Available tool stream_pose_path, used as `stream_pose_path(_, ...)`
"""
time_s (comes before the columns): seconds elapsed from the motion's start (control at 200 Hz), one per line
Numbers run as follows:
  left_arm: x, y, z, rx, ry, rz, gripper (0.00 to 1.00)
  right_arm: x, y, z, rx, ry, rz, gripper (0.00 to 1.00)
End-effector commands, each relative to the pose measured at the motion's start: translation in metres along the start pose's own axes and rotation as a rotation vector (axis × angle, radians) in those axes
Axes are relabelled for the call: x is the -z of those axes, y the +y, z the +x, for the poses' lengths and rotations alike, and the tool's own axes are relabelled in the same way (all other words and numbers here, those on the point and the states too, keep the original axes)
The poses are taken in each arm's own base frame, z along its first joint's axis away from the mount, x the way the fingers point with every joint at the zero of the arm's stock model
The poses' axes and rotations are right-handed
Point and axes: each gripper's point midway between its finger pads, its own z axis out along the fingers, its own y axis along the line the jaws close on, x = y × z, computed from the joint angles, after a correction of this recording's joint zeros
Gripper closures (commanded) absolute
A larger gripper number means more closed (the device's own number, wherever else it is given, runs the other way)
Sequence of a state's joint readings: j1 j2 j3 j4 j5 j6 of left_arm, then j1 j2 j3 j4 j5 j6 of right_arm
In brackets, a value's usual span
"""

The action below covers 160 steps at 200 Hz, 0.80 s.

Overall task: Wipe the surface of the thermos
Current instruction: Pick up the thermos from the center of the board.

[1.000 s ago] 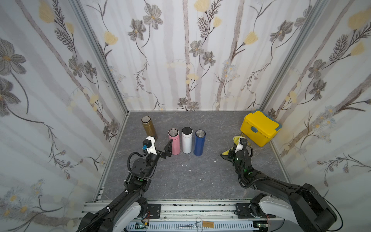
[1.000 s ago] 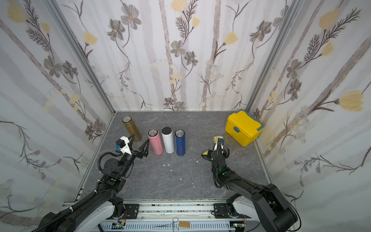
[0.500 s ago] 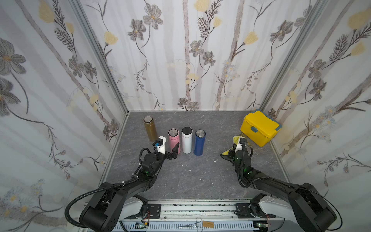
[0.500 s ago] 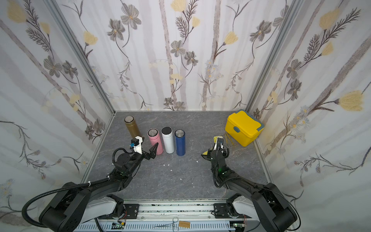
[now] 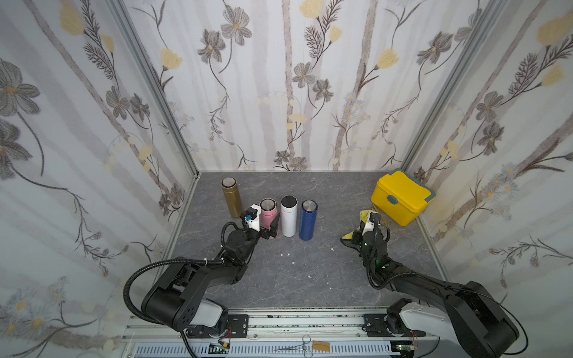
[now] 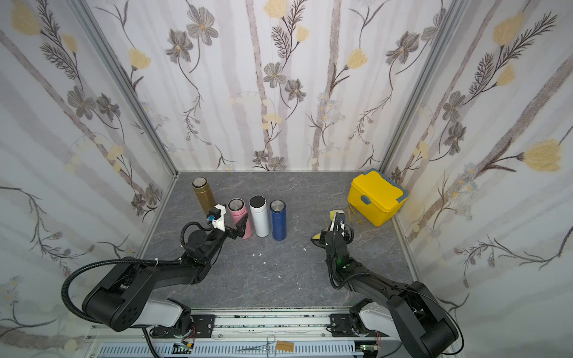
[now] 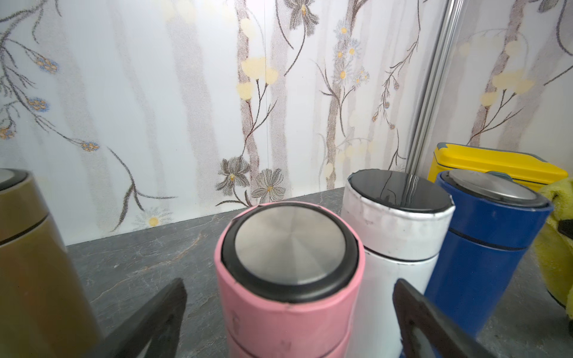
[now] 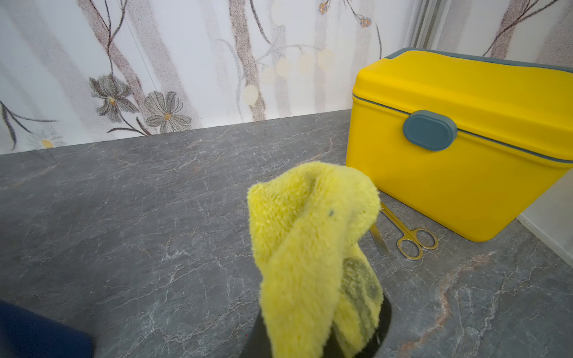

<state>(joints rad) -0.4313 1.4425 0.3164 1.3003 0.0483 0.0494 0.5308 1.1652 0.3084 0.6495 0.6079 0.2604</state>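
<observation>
While the left arm reaches into the thermos row, the entry runs from biggest item down.

Tabletop point(image 5: 279, 279): grey marbled slab, walled on three sides with floral paper.

Yellow box point(image 5: 401, 196): lidded, blue-grey latch, at the far right corner; no part in the job.

Left gripper point(image 5: 266, 225): jaws spread wide, one dark finger point(image 7: 148, 322) on each side of the pink thermos, as the left wrist view shows. Contact with the body cannot be told. This arm is far the nearer to the row.

Right gripper point(image 5: 367, 224): jaws pressed together, pinching a yellow cloth point(image 8: 310, 241), well apart from the row and near the box.

Pink thermos point(image 5: 269, 214): the likely task item. Upright, long axis vertical, directly ahead of and between the left jaws. Matt pink sleeve with a ragged top edge, black collar, brushed steel cap. Second in the row, just beside the white one.

White thermos point(image 5: 289, 215): upright, glossy dark top, scuffed wrap.

Blue thermos point(image 5: 308, 218): upright, steel cap, right end of the row.

Gold thermos point(image 5: 232, 196): upright, set back and apart on the left.

Scissors point(image 8: 406, 235): small, gold-handled, flat beside the box.

Judgement: closing the left jaws would secure the pink body for the cloth to cross over and wipe.
</observation>
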Motion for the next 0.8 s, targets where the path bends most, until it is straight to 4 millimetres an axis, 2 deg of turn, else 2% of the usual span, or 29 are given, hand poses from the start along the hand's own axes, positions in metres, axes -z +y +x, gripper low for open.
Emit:
stream_pose_path(0.0, -0.006, 0.002, -0.015, -0.024, -0.068, -0.012, 0.00, 0.002, 0.000, -0.008, -0.025, -0.032, -0.002, 1.00)
stream_pose_path(0.125, -0.014, 0.005, -0.015, -0.048, -0.062, -0.028, 0.00, 0.001, 0.000, -0.007, -0.022, -0.028, 0.000, 1.00)
stream_pose_path(0.405, -0.033, 0.013, 0.002, -0.084, -0.027, -0.070, 0.00, 0.001, 0.001, -0.008, -0.022, -0.028, -0.003, 1.00)
stream_pose_path(0.485, -0.034, 0.013, 0.000, -0.092, -0.040, -0.075, 0.05, 0.000, 0.001, -0.007, -0.020, -0.025, 0.000, 1.00)
stream_pose_path(0.51, -0.035, 0.014, 0.000, -0.097, -0.041, -0.076, 0.08, 0.000, 0.001, -0.007, -0.019, -0.024, 0.000, 1.00)
stream_pose_path(0.565, -0.036, 0.014, -0.001, -0.108, -0.042, -0.076, 0.23, -0.001, 0.001, -0.006, -0.015, -0.019, 0.006, 1.00)
stream_pose_path(0.625, -0.036, 0.015, -0.002, -0.111, -0.045, -0.080, 0.47, -0.002, 0.001, -0.007, -0.015, -0.019, 0.008, 1.00)
stream_pose_path(0.724, -0.032, 0.020, -0.006, -0.105, -0.056, -0.111, 0.81, 0.000, 0.001, -0.008, -0.020, -0.026, 0.002, 1.00)
stream_pose_path(0.794, -0.024, 0.026, -0.014, -0.085, -0.073, -0.148, 0.99, 0.000, 0.001, -0.007, -0.020, -0.026, -0.002, 1.00)
